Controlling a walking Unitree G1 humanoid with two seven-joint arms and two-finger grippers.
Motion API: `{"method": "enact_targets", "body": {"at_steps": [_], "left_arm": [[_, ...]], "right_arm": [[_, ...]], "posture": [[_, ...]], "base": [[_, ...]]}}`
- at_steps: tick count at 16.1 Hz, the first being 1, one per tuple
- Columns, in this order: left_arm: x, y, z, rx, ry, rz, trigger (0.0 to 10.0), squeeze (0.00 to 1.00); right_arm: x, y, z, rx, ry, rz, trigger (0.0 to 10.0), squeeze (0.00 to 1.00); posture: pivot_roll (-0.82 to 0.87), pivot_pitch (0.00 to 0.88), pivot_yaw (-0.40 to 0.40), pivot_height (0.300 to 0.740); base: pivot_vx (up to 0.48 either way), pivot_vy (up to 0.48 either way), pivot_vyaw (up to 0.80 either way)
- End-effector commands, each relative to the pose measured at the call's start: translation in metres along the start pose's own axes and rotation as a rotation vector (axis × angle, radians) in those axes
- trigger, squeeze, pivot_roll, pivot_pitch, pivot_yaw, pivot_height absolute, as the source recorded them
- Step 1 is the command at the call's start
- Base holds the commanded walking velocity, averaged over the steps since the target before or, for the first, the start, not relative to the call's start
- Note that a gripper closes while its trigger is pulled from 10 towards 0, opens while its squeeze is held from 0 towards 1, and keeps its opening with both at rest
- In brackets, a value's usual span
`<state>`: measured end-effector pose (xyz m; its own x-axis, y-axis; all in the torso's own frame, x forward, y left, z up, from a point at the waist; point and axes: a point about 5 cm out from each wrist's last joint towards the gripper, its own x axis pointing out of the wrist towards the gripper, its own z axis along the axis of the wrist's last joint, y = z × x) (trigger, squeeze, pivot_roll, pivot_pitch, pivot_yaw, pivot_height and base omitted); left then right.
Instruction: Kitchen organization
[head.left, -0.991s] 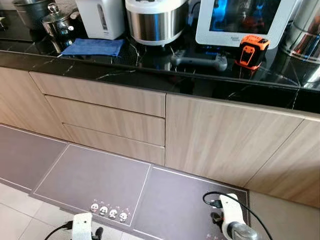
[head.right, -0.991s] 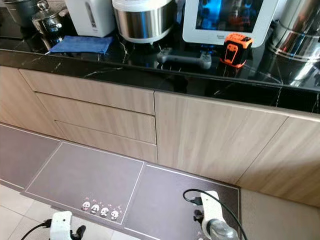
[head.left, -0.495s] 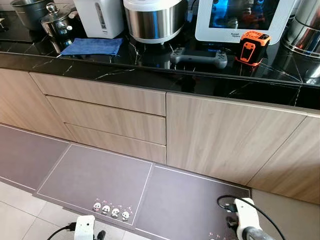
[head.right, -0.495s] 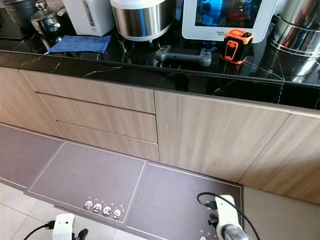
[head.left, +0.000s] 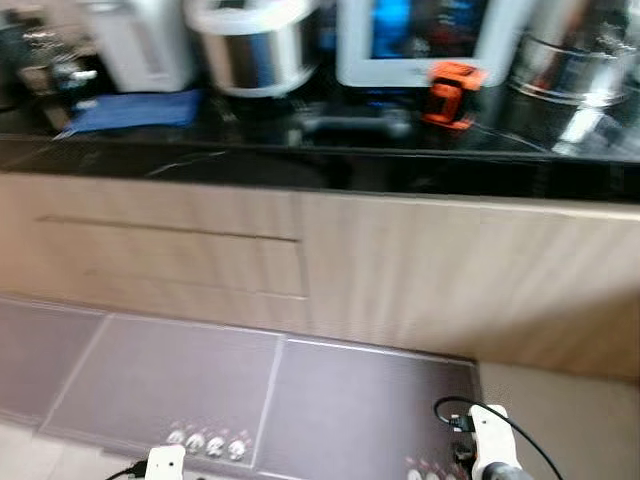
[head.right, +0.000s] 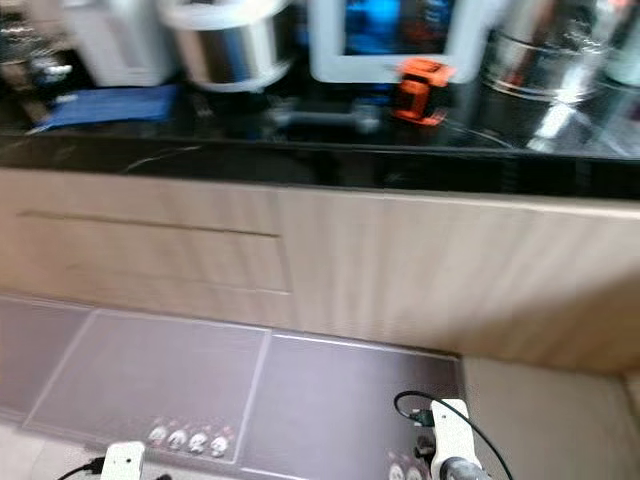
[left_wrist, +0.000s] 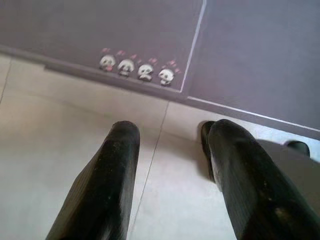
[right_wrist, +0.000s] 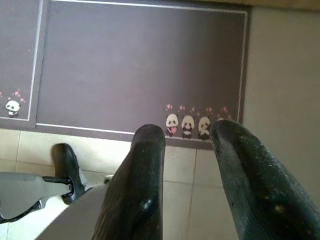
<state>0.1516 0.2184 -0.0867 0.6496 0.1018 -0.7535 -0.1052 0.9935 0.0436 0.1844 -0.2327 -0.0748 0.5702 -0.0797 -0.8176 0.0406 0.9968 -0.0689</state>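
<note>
The head views are blurred. A black stone counter (head.left: 420, 170) carries a blue cloth (head.left: 125, 110), a steel rice cooker (head.left: 250, 55), a white kettle (head.left: 140, 45), a grey game controller (head.left: 350, 122), an orange device (head.left: 450, 92) and a white-framed appliance (head.left: 420, 40). Both arms hang low over the floor: the left wrist (head.left: 165, 465) and the right wrist (head.left: 490, 450) sit at the picture's bottom edge. My left gripper (left_wrist: 175, 137) is open over pale tiles, holding nothing. My right gripper (right_wrist: 187, 132) is open above the mat's edge, also holding nothing.
Light wood drawers (head.left: 170, 255) and cabinet doors (head.left: 450, 270) close off the counter's front. A grey floor mat (head.left: 300, 400) with small panda prints (left_wrist: 135, 67) lies before them. Steel pots (head.left: 570, 70) stand at the counter's right, and a lidded pot (head.left: 45, 60) at its left.
The whole picture has shifted left and gone blurry, so the camera has moved. Both arms still hang low with nothing in them.
</note>
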Motion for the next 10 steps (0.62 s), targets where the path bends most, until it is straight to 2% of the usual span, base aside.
{"method": "enact_targets", "body": {"at_steps": [1, 10], "left_arm": [[-0.0011, 0.0047, -0.0035, -0.005, 0.023, 0.009, 10.0, 0.0], [0.001, 0.0034, 0.0034, -0.026, -0.005, 0.005, 10.0, 0.0]], "right_arm": [[0.0011, 0.0034, 0.0027, -0.002, 0.002, 0.006, 10.0, 0.0], [0.002, 0.0052, 0.007, -0.007, -0.003, 0.01, 10.0, 0.0]], "posture": [[-0.07, 0.034, 0.079, 0.74], [-0.07, 0.054, 0.075, 0.74]], "base": [[0.0, 0.0, -0.78], [0.0, 0.0, -0.77]]}}
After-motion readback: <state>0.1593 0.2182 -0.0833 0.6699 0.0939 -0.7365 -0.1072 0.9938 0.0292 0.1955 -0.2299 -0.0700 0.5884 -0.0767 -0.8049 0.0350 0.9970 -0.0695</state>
